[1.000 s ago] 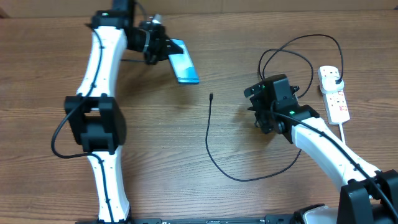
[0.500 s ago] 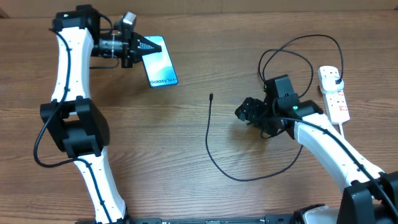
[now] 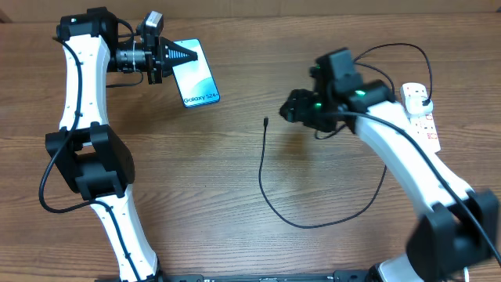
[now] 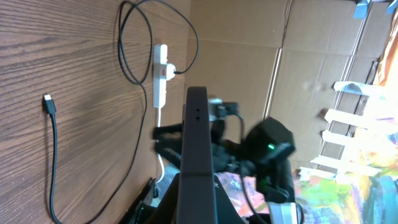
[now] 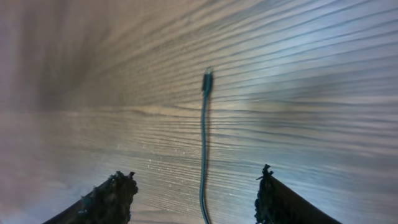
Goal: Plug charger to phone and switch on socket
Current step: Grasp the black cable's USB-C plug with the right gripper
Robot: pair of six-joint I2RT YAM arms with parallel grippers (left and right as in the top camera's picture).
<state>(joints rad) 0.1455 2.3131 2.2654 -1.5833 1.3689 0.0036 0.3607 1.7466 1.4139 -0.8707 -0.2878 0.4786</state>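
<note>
My left gripper (image 3: 171, 57) is shut on the phone (image 3: 196, 73) and holds it above the table at the far left, its light blue "Galaxy S24" screen facing up. In the left wrist view the phone (image 4: 198, 143) shows edge-on between the jaws of the left gripper (image 4: 198, 208). The charger's thin black cable (image 3: 263, 184) lies on the table, its small tip (image 3: 266, 121) pointing away from me. My right gripper (image 3: 291, 110) is open just right of that tip. In the right wrist view the tip (image 5: 207, 81) lies ahead, with the cable running between the open fingers (image 5: 115, 198). The socket (image 3: 423, 119) lies at the far right.
The cable loops toward the table's front (image 3: 301, 225), then back up in coils (image 3: 368, 70) to a white plug in the socket (image 3: 423, 99). The socket (image 4: 160, 71) and cable tip (image 4: 48, 104) also show in the left wrist view. Cardboard walls stand behind the table.
My left gripper has swung the phone to the left and turned its screen up. My right gripper has moved left and away from me, close to the cable tip.
</note>
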